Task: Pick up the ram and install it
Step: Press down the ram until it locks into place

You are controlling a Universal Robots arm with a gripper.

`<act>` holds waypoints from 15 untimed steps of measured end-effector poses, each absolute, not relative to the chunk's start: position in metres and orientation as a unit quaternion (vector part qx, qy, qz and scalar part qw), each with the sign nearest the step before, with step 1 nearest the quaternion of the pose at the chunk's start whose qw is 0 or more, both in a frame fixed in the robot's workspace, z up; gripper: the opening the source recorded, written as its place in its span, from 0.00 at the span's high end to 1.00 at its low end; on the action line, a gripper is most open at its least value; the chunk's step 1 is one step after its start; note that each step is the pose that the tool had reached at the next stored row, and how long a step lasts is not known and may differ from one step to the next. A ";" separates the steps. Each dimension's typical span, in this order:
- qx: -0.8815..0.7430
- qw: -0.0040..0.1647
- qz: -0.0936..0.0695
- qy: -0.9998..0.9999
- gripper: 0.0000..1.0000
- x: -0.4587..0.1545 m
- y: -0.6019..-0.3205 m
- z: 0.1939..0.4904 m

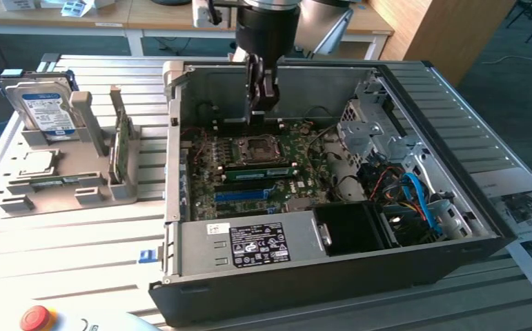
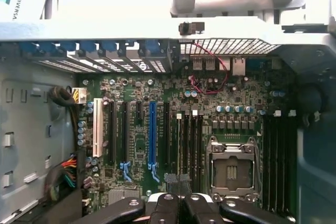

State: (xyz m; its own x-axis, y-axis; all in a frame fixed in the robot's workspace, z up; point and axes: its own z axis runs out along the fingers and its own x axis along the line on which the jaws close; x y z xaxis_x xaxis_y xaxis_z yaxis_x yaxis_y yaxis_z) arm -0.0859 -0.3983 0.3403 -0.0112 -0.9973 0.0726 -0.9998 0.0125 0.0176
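Jaws pressed together, pinching nothing, the gripper [image 1: 263, 103] hangs inside the open computer case [image 1: 486, 227] above the motherboard [image 1: 212, 200]. The ram [image 1: 119, 141] stands upright in the grey stand [image 1: 72, 196] on the counter, but another sits in the motherboard, so pick-up seems done; grasping needs spread jaws

Open computer case [image 1: 339, 276]; hard drive [image 1: 47, 110] upright in grey holder [image 1: 63, 186]; red button [image 1: 37, 317].

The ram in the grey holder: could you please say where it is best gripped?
Probably its upper long edge, mid-length, coming from straight above: the ram stands on edge in the holder, so both flat faces look free.
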 end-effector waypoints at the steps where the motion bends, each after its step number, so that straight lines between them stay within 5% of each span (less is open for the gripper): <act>1: 0.702 0.032 0.019 -0.711 0.90 -0.086 -0.398 0.343; 15: 0.702 0.032 0.019 -0.711 0.90 -0.086 -0.398 0.376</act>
State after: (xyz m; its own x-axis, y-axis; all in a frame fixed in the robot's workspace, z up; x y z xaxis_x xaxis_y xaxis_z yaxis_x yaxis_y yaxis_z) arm -0.0859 -0.3983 0.3759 -0.0112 -0.9973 0.0726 -0.9998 0.0125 0.0176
